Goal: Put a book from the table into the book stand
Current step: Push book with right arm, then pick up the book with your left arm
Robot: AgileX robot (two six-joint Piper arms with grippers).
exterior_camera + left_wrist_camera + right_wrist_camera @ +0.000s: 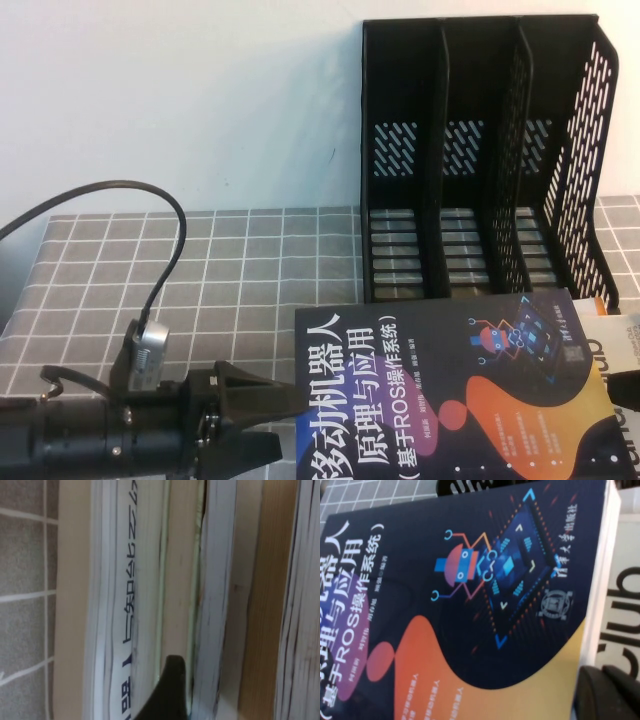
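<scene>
Dark navy cover of the book is seen face up at the near edge of the table, white Chinese title reading along its left half, orange and purple swirl lower down, small robot graphic toward its far right corner. The book is placed just in front of the book stand, well below its top edge; whether its far edge touches the stand's base cannot be told.

The black stand is set upright at the back right of the table, against the pale wall, three open compartments facing the camera, slotted sides and back visible.

A cream-white book with black lettering is seen under and beside the dark book on the right; "Club" is read on it in the right wrist view.

The left gripper is held low at the near left, at the dark book's left edge, fingers spread. In the left wrist view one dark fingertip is pressed among stacked page edges. A grasp cannot be confirmed.

The right gripper is seen only as a dark shape at the book's corner in the right wrist view; its jaws are shut on nothing.
</scene>
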